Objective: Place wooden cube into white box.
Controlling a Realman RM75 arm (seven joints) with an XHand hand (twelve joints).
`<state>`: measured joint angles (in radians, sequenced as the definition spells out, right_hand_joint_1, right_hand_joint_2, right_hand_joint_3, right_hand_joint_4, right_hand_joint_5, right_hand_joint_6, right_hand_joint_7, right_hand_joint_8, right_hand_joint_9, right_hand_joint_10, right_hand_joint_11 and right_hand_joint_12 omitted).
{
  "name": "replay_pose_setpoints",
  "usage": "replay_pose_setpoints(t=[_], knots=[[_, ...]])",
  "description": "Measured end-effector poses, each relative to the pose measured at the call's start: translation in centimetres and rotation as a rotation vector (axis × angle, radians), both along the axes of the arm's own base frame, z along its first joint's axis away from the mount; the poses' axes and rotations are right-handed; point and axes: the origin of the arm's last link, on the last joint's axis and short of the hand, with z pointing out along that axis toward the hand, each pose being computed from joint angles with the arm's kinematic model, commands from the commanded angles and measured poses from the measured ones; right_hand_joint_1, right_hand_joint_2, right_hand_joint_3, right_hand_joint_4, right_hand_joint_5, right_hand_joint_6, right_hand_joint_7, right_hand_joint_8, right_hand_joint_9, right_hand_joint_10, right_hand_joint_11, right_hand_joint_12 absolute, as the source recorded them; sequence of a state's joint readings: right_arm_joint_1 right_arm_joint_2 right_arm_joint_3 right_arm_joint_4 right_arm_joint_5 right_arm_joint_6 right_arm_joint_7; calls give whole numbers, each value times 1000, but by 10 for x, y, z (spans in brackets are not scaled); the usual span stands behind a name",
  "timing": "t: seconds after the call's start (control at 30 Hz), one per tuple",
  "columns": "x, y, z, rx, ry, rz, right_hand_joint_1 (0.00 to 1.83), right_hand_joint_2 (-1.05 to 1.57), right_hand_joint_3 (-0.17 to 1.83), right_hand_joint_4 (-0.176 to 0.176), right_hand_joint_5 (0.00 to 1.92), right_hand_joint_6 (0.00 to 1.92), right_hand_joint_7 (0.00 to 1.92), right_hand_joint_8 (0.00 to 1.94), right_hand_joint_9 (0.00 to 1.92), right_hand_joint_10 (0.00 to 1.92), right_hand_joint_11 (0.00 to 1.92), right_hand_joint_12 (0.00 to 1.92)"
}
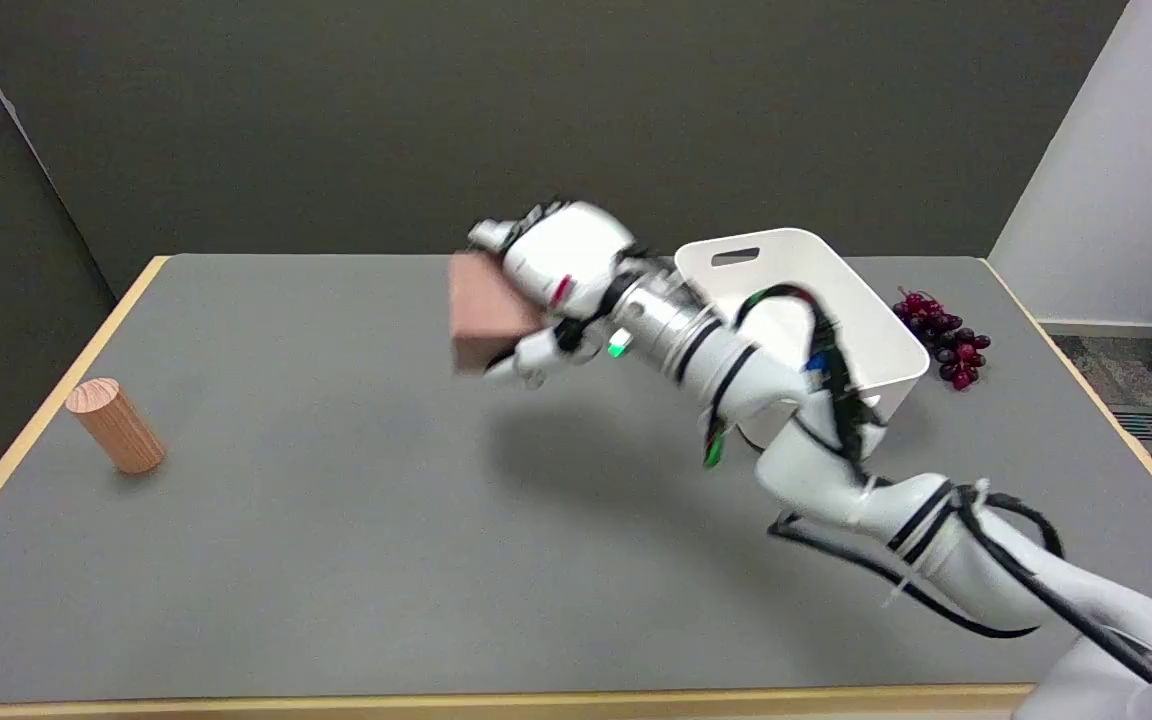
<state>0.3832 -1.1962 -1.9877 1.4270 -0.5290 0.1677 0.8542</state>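
My right hand (554, 288) holds the wooden cube (484, 312) in the air above the middle of the grey table, fingers wrapped over its top and under its lower edge. The cube looks reddish-brown and slightly blurred. The white box (836, 300) with a handle slot stands to the right of the hand, behind my forearm, which covers part of its front wall. The cube is left of the box, apart from it.
A wooden cylinder (116, 425) stands near the table's left edge. A bunch of dark red grapes (944, 338) sits just right of the box. The grey table (336, 540) has a light wooden rim.
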Motion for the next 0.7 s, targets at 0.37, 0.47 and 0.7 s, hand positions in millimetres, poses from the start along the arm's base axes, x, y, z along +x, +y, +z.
replay_pose_setpoints(t=[0.37,0.47,0.7], knots=[[34,7,104,-313,48,83,1204,1110,267,-153,589,1529,919,1243,772,1282,622,1655],[33,15,133,-400,64,68,1204,1111,266,-153,588,1530,917,1245,772,1282,622,1655],[24,30,181,-542,83,20,1204,1111,266,-153,588,1530,917,1247,772,1280,622,1653]])
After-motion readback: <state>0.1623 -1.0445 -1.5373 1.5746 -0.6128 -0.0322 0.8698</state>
